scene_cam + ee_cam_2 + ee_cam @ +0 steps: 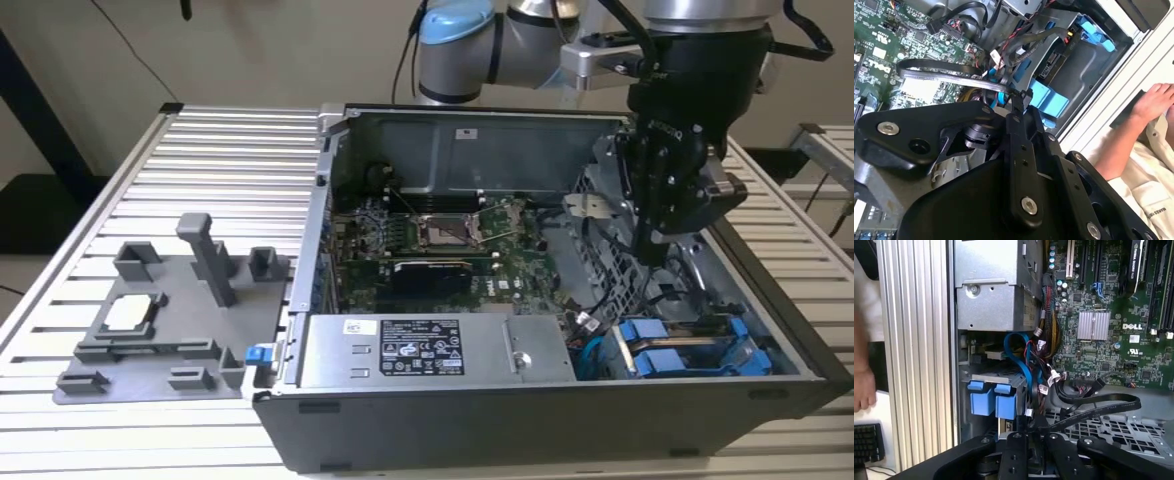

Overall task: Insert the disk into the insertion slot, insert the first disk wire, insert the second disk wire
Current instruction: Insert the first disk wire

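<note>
Claw (1021,97) pinched together on a black flat wire (944,70). I see the blue-framed disk (983,400) seated in the drive cage (996,377) just beside it.

Ribbed aluminium table (200,160) — plain beige wall (267,50) behind, even light.

The tool (1021,97) is pinching a flat black disk wire (954,75) just beside the blue-framed disk (1043,97), which is sitting in the grey insertion slot (1089,65). A person's hand (1154,102) is lying well apart, beside a pale sleeve (1149,170).
</note>
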`<action>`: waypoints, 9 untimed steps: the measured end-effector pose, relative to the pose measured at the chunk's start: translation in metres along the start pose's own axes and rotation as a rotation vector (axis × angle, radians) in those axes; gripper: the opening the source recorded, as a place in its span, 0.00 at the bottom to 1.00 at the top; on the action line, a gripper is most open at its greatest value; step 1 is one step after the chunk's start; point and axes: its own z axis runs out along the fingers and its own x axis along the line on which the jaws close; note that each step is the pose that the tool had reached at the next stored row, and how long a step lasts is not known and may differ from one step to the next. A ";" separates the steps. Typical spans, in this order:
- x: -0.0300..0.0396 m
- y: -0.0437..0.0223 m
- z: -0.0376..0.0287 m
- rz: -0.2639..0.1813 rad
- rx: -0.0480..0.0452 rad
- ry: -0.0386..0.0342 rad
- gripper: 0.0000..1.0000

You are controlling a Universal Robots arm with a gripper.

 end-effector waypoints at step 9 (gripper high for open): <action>0.0003 -0.0001 0.0002 0.000 0.0000 0.0008 0.16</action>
